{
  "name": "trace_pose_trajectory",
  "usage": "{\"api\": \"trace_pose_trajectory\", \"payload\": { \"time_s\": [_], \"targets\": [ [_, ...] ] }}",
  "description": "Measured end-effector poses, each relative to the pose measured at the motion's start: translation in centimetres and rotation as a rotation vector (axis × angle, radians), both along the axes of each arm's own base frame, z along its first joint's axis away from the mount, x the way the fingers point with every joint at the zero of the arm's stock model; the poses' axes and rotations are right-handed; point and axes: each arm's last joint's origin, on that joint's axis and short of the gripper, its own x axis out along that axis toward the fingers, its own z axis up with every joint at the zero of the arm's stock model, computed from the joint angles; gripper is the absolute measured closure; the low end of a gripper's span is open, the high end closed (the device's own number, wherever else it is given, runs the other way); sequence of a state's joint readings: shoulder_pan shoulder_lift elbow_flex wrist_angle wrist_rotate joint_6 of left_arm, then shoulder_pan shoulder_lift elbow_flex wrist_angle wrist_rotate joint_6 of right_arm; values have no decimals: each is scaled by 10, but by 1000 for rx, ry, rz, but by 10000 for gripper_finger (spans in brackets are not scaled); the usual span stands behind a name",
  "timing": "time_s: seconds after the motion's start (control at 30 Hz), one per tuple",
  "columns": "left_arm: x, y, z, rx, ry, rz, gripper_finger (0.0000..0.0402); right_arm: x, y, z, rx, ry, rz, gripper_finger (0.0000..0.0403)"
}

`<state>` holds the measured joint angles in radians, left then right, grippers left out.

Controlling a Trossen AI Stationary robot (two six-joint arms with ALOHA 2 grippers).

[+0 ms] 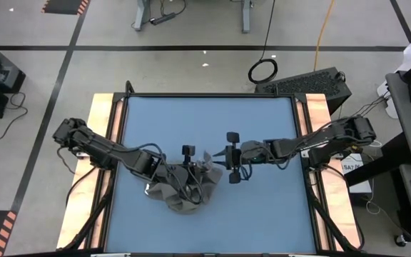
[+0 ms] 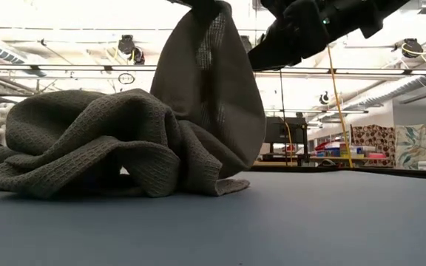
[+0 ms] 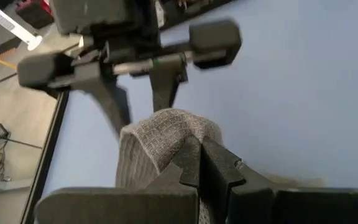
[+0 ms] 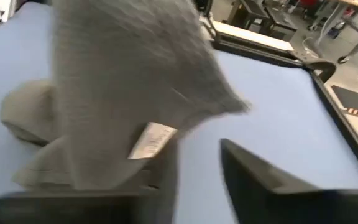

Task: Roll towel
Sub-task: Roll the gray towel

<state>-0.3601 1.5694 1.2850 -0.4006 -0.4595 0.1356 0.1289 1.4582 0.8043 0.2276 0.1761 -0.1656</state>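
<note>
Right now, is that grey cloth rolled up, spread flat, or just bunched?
Bunched. The towel lies in a crumpled heap on the blue table, with one part pulled up by the left end effector, shut on it.

We see a big workshop or lab. The blue table (image 1: 209,207) stands on a grey floor with black tape lines (image 1: 191,48). Cables (image 1: 262,70) lie around, and pipes (image 2: 65,68) hang overhead.

Left hand (image 3: 199,163) pinching towel (image 3: 160,140), blue table (image 3: 303,93)
</note>
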Motion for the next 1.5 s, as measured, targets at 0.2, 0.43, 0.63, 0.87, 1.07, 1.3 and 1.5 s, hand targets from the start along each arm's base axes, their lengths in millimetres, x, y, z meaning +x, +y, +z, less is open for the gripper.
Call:
{"api": "trace_pose_trajectory", "payload": {
  "time_s": [0.2,0.43,0.63,0.87,1.07,1.3,1.5],
  "targets": [
    [4,2,-6,-11,19,27,396,-8,10,4,37,18,-42,387],
    [2,7,-13,-104,39,172,371,-21,24,-2,37,127,-100,400],
    [0,8,-15,-148,55,224,293,-29,34,-9,61,204,-113,402],
    [-3,8,-18,-172,76,257,231,-36,38,-15,30,263,-182,402],
    [-10,15,-42,-135,151,290,226,-40,37,-19,62,312,-216,403],
    [-28,36,-92,-187,257,457,226,-41,38,-20,95,319,-238,403],
    [-41,49,-129,-222,276,483,232,-36,39,-22,100,283,-246,403]
  ]
}}
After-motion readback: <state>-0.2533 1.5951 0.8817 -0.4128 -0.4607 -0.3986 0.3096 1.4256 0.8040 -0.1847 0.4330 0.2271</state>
